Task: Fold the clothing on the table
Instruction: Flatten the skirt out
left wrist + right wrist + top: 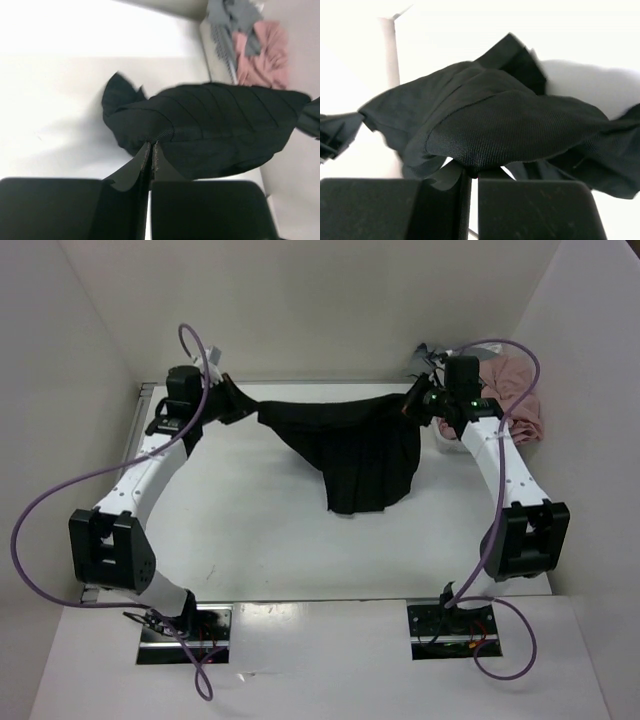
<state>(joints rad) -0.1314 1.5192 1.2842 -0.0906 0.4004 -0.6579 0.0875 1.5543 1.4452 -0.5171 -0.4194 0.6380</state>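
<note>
Near table: the table [250, 540] is white and bare across its near and middle part, leaving broad room between the two arms.
Left pincer: the left gripper [151, 150] is up near the far-left corner. Its jaws are pressed together on a thin corner of the clothing [362, 455], with a strip of black cloth pinched between the pads.
Right pincer: the right gripper [470, 172] is on the far-right side, clamped narrow on a fold of the same cloth. The fabric drapes over the fingertips and hides them.
Clothing: black and pleated, strung between the two grippers over the far half of the table. Its top edge sags in a line and the body hangs in a bunch right of centre. Whether the lower hem touches the tabletop cannot be told.
Far-right corner: a pink garment [515, 395] and a grey garment [230, 17] are heaped together against the right wall, just beside the right gripper. A white bin holds them.
Edges: a metal rim [141, 430] runs along the left side. The enclosure walls [300, 300] stand close on the left, far and right, so the far corners are tight.
</note>
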